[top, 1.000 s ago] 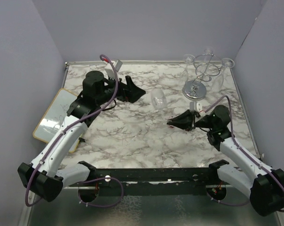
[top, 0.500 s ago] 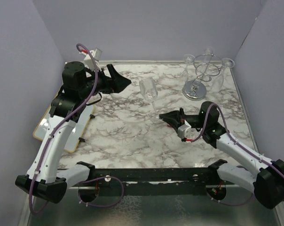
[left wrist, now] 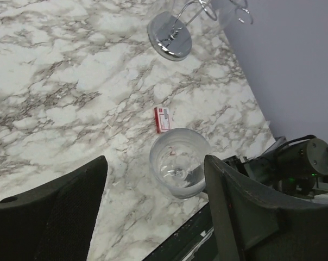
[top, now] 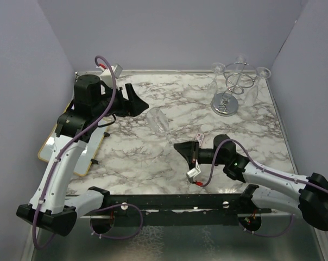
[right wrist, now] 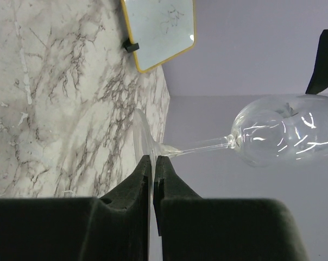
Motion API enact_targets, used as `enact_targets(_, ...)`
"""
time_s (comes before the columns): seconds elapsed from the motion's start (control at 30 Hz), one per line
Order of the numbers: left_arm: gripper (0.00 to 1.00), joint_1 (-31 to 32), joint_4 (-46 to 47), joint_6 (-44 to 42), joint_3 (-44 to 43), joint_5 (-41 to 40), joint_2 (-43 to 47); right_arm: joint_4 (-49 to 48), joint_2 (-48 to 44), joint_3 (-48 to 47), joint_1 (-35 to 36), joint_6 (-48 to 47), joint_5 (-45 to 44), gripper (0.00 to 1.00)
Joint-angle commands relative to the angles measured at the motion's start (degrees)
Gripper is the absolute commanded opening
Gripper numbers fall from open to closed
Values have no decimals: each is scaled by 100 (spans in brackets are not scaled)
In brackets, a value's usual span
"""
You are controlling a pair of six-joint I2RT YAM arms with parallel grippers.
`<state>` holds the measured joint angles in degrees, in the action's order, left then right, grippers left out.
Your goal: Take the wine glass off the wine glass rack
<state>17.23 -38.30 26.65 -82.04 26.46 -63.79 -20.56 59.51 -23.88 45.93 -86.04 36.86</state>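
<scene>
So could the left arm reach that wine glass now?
Probably yes: the left gripper is open, the wine glass lies ahead with nothing between; the right gripper holds its foot.

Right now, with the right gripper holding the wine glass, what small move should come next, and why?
Probably ease the left gripper forward until its open jaws flank the bowl of the wine glass. The right gripper pinches only the foot's rim, so the glass hangs tilted above the table, and the bowl sits in line with the left jaws, untouched. A second hold looks safer.
</scene>
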Motion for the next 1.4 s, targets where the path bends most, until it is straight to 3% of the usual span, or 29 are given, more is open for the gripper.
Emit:
enact_targets(0.0,71,-18,-587,-522,238,-151,195,-478,27,31,356,-818,-1068,1)
enact_targets(0.17,60,-18,-822,-783,638,-56,309,-685,60,191,741,-1207,-1714,1)
enact_targets(0.33,59,-21,-927,-950,718,77,420,-783,324,256,1056,-1532,-2208,1)
enact_targets(0.6,51,-18,-1206,-1228,953,320,376,-1921,727,687,1452,-1955,-2776,1)
enact_targets(0.8,51,-20,-1198,-1268,1197,391,331,-2034,841,682,1608,-2125,-2894,1)
enact_targets(1.37,35,-10,-1216,-1393,1238,523,41,-1858,1107,434,1653,-2207,-2884,1)
